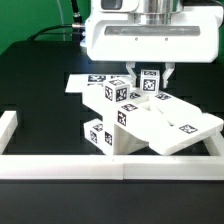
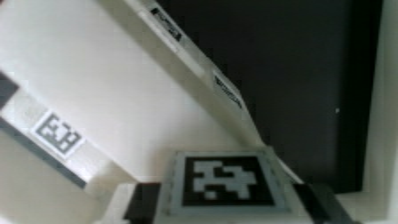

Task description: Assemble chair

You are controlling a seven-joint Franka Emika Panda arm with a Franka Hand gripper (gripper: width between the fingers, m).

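The gripper (image 1: 148, 72) is clamped narrow on a small upright chair piece (image 1: 149, 82) whose tag (image 2: 222, 181) sits between the fingers (image 2: 146, 205). Below it the other chair pieces (image 1: 130, 118) are joined into a partly built chair on the dark table (image 1: 30, 70), near the white border rail (image 1: 110, 168).

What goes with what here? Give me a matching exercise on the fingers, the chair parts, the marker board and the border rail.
1. fingers
2. chair parts
3. marker board
4. border rail

a. flat on the table behind the chair parts
b. shut on an upright tagged chair piece
c. joined together mid-table
d. long, low, along the near edge

Pairs: 1-b, 2-c, 3-a, 4-d
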